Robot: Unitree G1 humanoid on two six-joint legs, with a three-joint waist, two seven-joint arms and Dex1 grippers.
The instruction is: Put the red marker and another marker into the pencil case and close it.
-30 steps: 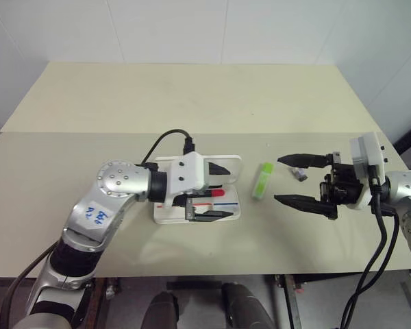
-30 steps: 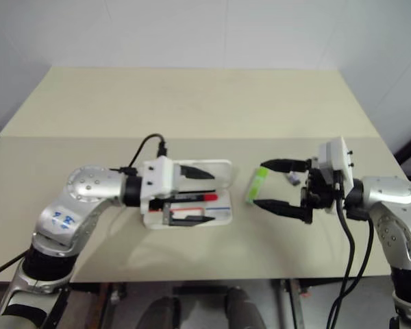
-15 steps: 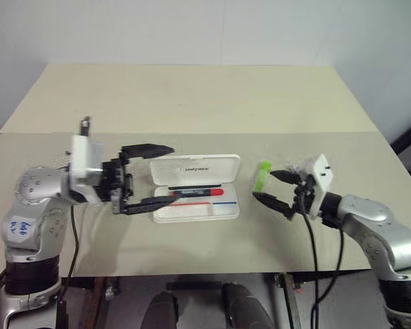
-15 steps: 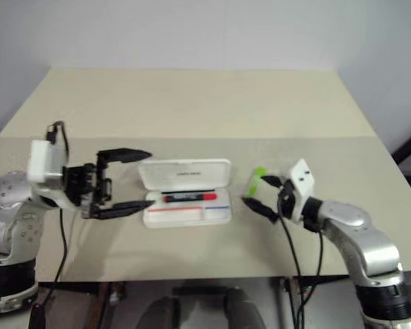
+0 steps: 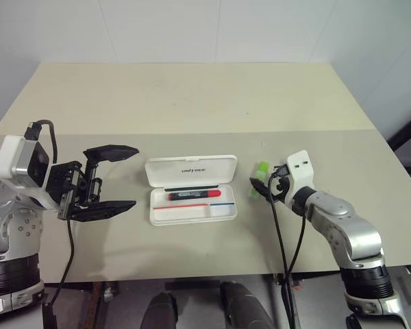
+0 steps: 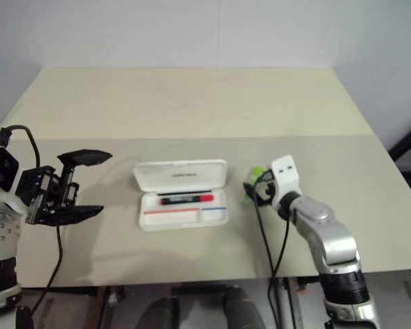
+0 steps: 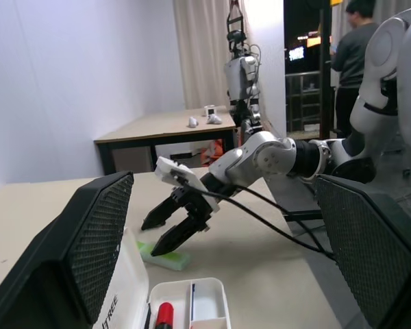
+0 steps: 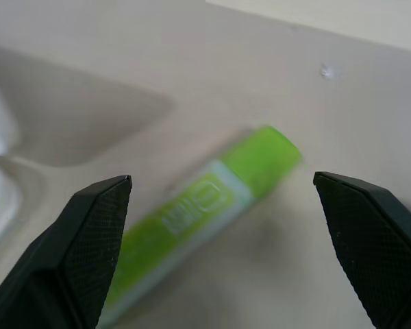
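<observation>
Right jaws [image 8: 219, 199] stand wide apart with the light green marker [image 8: 198, 212] lying between them on the tabletop [image 5: 192, 103]. Left jaws [image 5: 109, 179] gape empty beside the open pencil case [image 5: 192, 188], which holds the red marker [image 5: 194, 195].

Silver arms, white wrist housings, black cables, black ribbed tool fingers [image 5: 111, 151]

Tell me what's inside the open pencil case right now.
The pencil case lies open and holds the red marker, lying lengthwise in the tray's rear section. The front compartments look empty. The green marker lies on the table outside it, between the right gripper's open fingers.
</observation>
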